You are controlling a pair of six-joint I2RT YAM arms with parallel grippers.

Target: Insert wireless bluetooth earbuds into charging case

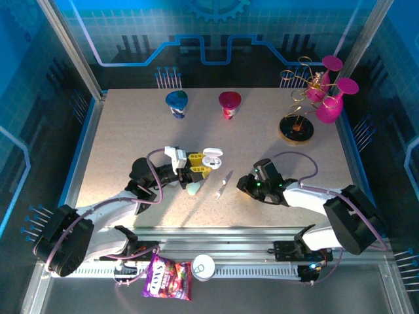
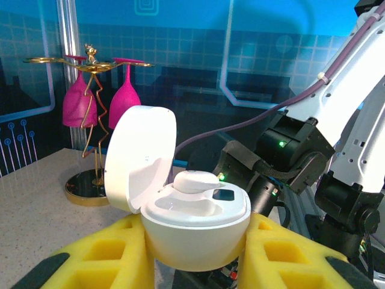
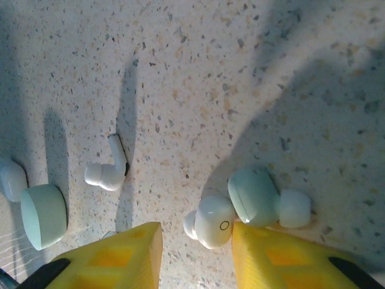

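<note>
Hovering low over the table (image 3: 240,72), the right gripper (image 3: 195,236) had its yellow fingers (image 3: 283,259) parted and grasping nothing. A white bud (image 3: 210,224) lay between them, touching the tip of one finger, with open table between it and the other. A mint bud (image 3: 252,194) sat just beyond that same fingertip, pressed against the white bud. A stemmed bud (image 3: 108,171) lay well outside the opposite finger.

The left gripper (image 2: 192,226) was clenched on the case (image 2: 198,247), whose rounded body sat between its fingers with the lid (image 2: 141,156) tipped open. One bud (image 2: 195,180) rested on top of the case's tray; whether it was fully seated could not be told.

Several things could have gone wrong from there. Because the white bud sat off-centre, a squeeze would probably have shoved it sideways first, and its smooth, round shell could have squirted out. The mint bud, being in contact, might have been nudged away or pinched along with it. A bud gripped at an odd angle would not have matched its pocket. At the case, a careless approach could have knocked the lid shut, or twisted the curved shell within the left fingers.
</note>
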